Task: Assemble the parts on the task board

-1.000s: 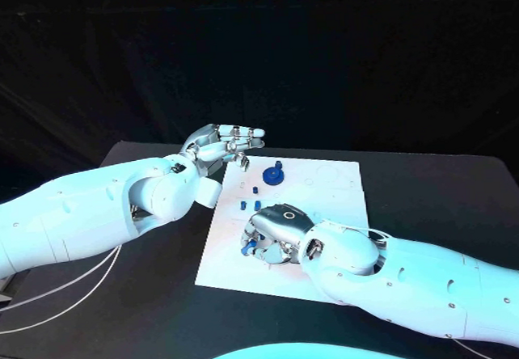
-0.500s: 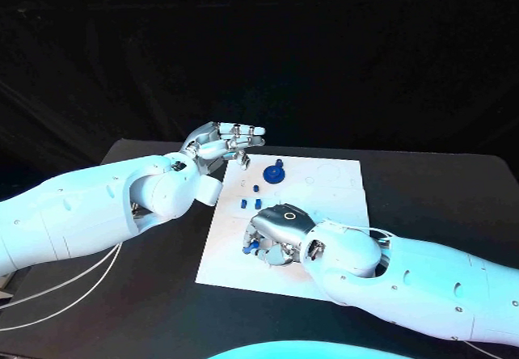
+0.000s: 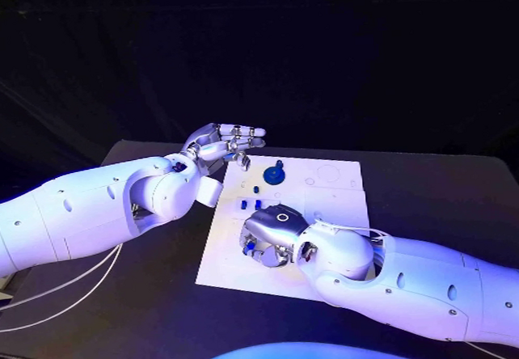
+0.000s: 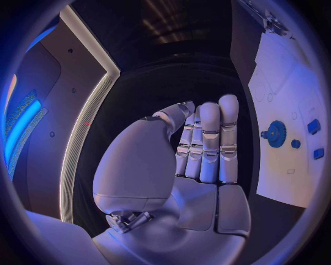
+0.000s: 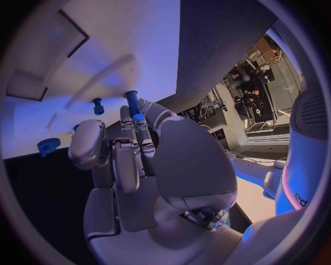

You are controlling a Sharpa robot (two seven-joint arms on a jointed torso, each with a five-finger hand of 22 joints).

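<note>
Over task board (image 3: 331,193), right robot hand (image 5: 131,149) pinching blue peg (image 5: 132,103), left robot hand (image 4: 200,143) empty, fingers straight

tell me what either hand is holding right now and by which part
The right hand pinches a small dark blue peg by its upper end between its fingers, over the white plate. The left hand holds nothing.

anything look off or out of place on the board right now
Nothing stands out. The task board lies flat on the black table, the blue gear stands near its far edge, and small blue parts sit beside it. The right hand holds a blue peg over the board; the left hand hovers off its corner.
</note>
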